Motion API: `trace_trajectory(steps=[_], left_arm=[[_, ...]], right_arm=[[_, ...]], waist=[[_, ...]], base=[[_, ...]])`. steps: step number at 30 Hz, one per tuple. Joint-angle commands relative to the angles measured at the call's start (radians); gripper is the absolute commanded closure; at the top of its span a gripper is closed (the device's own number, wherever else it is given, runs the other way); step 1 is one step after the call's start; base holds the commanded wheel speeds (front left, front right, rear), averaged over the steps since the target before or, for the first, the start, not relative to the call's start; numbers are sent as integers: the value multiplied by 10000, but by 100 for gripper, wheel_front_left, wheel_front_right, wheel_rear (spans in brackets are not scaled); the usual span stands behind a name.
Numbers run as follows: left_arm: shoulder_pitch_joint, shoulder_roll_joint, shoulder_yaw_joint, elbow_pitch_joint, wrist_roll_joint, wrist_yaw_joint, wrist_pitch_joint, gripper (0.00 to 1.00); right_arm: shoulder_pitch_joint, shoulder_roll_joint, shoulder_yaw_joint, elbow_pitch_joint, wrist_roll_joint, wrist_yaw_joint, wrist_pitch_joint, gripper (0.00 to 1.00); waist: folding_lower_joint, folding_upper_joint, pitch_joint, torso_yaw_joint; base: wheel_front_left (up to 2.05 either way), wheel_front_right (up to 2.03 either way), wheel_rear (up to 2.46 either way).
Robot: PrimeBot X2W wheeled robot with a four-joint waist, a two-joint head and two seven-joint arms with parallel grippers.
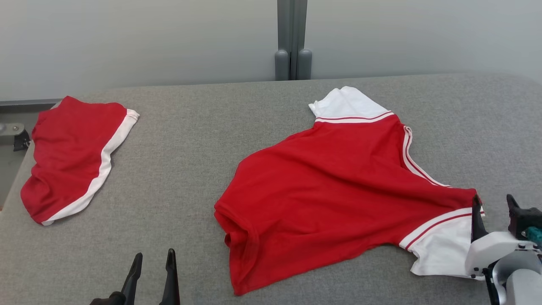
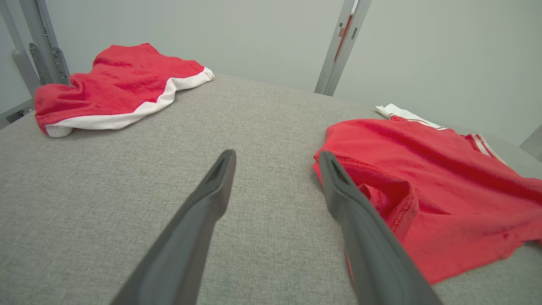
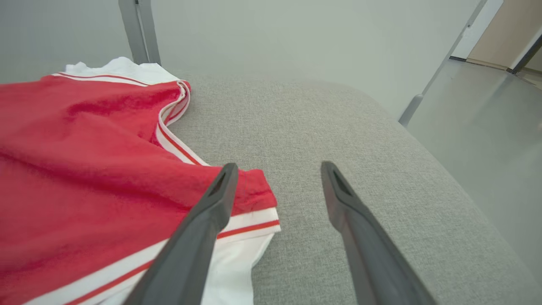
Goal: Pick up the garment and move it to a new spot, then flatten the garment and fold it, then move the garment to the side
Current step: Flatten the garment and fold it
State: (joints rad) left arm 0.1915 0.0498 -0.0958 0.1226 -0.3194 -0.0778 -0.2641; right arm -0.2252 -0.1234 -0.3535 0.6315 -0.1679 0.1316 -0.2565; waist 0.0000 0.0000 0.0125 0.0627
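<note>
you are looking at the garment (image 1: 338, 182), a red shirt with white sleeves, lying on the grey worktop (image 1: 190, 127) right of centre, toward 3 o'clock in the head view. your right gripper (image 1: 493, 199) is standing wide open at the near sleeve, at 4 o'clock, gripping nothing; one finger is overlapping the sleeve edge, and i cannot tell whether it is touching. your left gripper (image 1: 154, 253) is gaping just as wide and empty at 7 o'clock, near the hem corner. the shirt is looking light, soft and limp, so it is likely going to sag and drag; consider pinching both layers at the shoulder seams or hem corners. its long axis is running from the bunched hem at 8 o'clock to the neckline at 2 o'clock, sleeves pointing to 12 and 5. a second red garment (image 1: 72, 156) is lying at 9 o'clock.
</note>
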Motion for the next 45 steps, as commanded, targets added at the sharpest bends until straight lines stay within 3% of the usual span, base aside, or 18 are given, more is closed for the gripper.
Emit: trace_trajectory(steps=[1,7,15,26,37,41,45], left_arm=[[152,13,38,-56,-47,32,-4,0],[238,15,105,-145,75,-32,-4,0],[475,15,399,-182,371,-205,-4,0],[612,14,523,-159,492,-362,-4,0],[506,14,315,-135,558,-398,-4,0],[458,14,-181,23,513,-438,-2,0],[85,28,-1598,1181,546,-518,141,0]], right_arm=[[433,93,144,-714,2,-19,-88,0],[2570,387,1568,-4106,699,-19,-88,0],[3988,655,2107,-5567,907,-18,-92,0],[4294,719,2805,-5516,1061,-18,-93,0],[4111,716,2753,-5403,1321,-18,-94,0],[4068,712,2382,-5156,1534,-18,-92,0],[3762,729,1721,-3839,1244,-18,-94,0]], waist=[[0,0,-44,4],[0,0,-61,67],[0,0,-141,96],[0,0,-331,-9],[0,0,-323,-61],[0,0,-300,-134],[0,0,-303,-199]], base=[[0,0,0],[0,0,0],[0,0,0],[0,0,0],[0,0,0],[0,0,0],[0,0,0]])
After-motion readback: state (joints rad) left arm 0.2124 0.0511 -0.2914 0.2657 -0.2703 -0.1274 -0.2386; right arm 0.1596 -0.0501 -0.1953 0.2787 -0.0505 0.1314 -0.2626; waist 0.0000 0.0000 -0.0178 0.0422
